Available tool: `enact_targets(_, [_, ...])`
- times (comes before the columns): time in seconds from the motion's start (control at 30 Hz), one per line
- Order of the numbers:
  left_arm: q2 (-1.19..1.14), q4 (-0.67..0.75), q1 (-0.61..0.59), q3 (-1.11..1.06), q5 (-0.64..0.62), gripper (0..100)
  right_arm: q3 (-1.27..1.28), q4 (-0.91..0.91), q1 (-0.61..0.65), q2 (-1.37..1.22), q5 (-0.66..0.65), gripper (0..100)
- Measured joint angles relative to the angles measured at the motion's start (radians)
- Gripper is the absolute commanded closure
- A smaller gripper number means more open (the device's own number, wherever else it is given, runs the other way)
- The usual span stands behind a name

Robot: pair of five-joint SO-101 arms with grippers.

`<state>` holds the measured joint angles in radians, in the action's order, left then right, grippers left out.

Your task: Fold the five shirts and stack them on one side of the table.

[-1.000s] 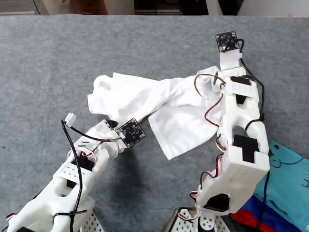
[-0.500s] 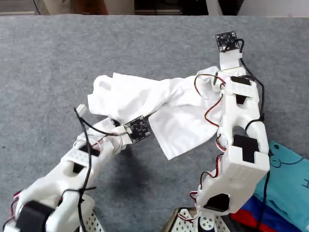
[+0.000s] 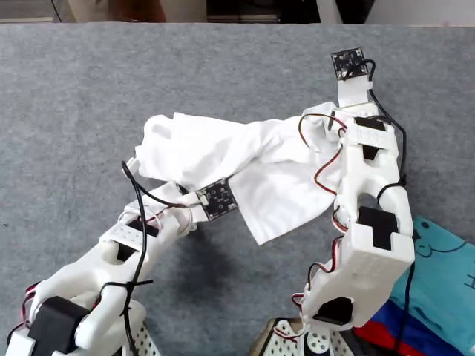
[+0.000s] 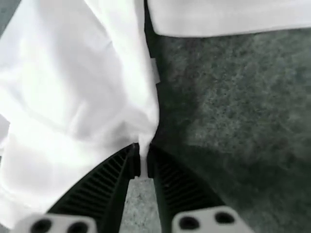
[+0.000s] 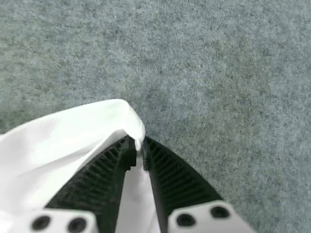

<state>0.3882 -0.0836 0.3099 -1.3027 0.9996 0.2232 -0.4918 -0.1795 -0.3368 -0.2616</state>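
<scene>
Left wrist view has the left gripper (image 4: 141, 162) clenched on a thin edge of the white shirt (image 4: 73, 87). Its two ribbed black jaws almost meet, with only the cloth between them. The fabric spreads away from the pinch in loose folds, with the grey felt table (image 4: 233, 107) beside it. Right wrist view shows the right gripper (image 5: 140, 148) likewise pinched tight on a rounded fold of the same shirt, bare felt beyond. From the high view, the shirt lies crumpled across the middle of the table, stretched between the two arms. A heap of coloured shirts (image 3: 445, 274), teal on top with blue and red below, sits by the right arm's base, apart from the white one.
</scene>
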Motion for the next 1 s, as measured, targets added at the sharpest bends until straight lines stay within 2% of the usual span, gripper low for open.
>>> enact_targets(0.13, [0.000,0.000,0.002,0.038,-0.011,98,0.000,0.000,0.000,0.000,-0.012,99.4])
enact_targets(0.27, [0.031,-0.034,-0.037,0.144,-0.109,98,-0.037,-0.064,0.031,-0.002,-0.040,99.4])
enact_targets(0.4, [0.157,-0.252,-0.069,0.324,-0.212,98,-0.133,-0.241,0.034,0.035,-0.035,99.4])
enact_targets(0.53, [0.258,-0.545,-0.072,0.503,-0.245,98,-0.287,-0.457,0.034,0.127,-0.032,99.4])
enact_targets(0.63, [0.295,-0.687,-0.086,0.601,-0.290,98,-0.454,-0.644,0.034,0.212,-0.032,99.4])
enact_targets(0.83, [0.311,-0.858,-0.236,0.868,-0.520,98,-0.835,-0.948,0.034,0.350,-0.032,99.4])
enact_targets(1.0, [0.313,-0.910,-0.391,1.019,-0.674,98,-1.066,-1.102,0.037,0.407,-0.032,99.4])
